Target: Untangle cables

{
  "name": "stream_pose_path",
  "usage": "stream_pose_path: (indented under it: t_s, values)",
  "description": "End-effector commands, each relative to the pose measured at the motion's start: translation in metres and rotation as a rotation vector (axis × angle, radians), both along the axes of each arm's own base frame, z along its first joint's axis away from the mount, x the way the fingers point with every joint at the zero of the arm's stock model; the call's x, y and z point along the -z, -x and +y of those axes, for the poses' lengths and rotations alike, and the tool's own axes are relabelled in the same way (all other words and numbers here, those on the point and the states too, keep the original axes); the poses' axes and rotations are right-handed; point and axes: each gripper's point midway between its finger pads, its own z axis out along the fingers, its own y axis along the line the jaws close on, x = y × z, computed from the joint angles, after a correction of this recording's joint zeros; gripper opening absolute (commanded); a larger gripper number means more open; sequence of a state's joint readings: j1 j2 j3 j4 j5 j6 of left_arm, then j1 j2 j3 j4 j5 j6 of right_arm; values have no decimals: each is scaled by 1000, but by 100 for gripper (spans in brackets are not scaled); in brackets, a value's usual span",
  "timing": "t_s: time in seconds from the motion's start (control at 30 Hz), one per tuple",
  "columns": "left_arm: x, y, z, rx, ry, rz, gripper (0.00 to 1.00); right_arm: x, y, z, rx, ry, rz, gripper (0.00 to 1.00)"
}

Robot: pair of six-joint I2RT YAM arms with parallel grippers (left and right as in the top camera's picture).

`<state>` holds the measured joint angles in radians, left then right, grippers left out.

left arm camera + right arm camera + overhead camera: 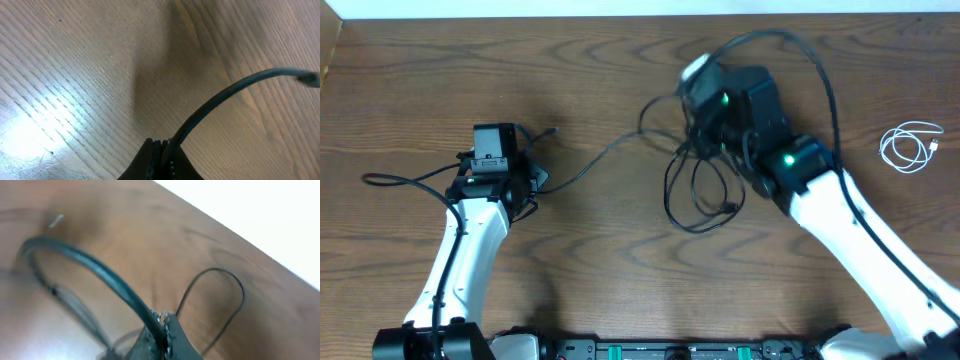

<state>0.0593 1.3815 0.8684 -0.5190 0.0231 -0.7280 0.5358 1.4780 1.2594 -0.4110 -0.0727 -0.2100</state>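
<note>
On the wooden table (410, 70), the black cables (700, 185) lie in a loose tangle of loops right of centre, just on the near side of the right gripper (705, 88). That gripper is pinched fully closed on one black strand (100, 271). The right wrist view shows the strand arching up from the fingertips and away to the left, lifted off the wood. A thinner black loop (220, 287) hangs in the air beyond it, toward the far edge. From the tangle a single thin strand (600, 155) runs left across the table toward the left gripper (510, 152), which is also clamped tight on a black cable (225, 95). In the left wrist view this cable curves up and to the right from between the closed fingers and ends in a small, blurred plug (310, 78). Overhead, that free end sticks out just right of the left gripper, on its far side. The short white cable (910, 147) sits coiled by itself near the right edge, well apart from the black ones.
</note>
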Motion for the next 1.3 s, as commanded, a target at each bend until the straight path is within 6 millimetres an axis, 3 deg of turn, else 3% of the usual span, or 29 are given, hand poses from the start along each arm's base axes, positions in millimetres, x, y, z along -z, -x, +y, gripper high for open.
stream_pose_path:
  t_s: [0.0, 0.07, 0.17, 0.3, 0.5, 0.63, 0.77, 0.87, 1.07, 1.27]
  values:
    - [-3, -3, 5, 1, -22, -4, 8, -2, 12, -2, -132, 213, -119, 1]
    - [-3, -3, 5, 1, -22, -4, 8, -17, -11, -49, 170, 343, -197, 1]
    - [-3, -3, 5, 1, -22, -4, 8, -45, -22, -102, 519, 452, -309, 1]
    - [-3, -3, 5, 1, -22, -4, 8, -51, -21, -115, 594, 489, -331, 1]
    - [-3, -3, 5, 1, -23, -4, 7, -48, -22, -127, 697, 395, -304, 1]
    - [-3, -3, 6, 0, -23, -4, 8, -47, -27, -165, 831, 376, -279, 1]
    - [-3, -3, 6, 0, -23, -4, 8, -30, -21, -220, 987, 385, -184, 1]
    - [-3, -3, 6, 1, -23, -4, 8, -7, -5, -272, 1139, 355, -48, 1]
    - [-3, -3, 6, 0, -23, -3, 8, 36, 21, -333, 1375, 45, 225, 1]
    - [-2, 1, 16, -27, -76, 14, 8, 59, 54, -390, 1591, -176, 386, 1]
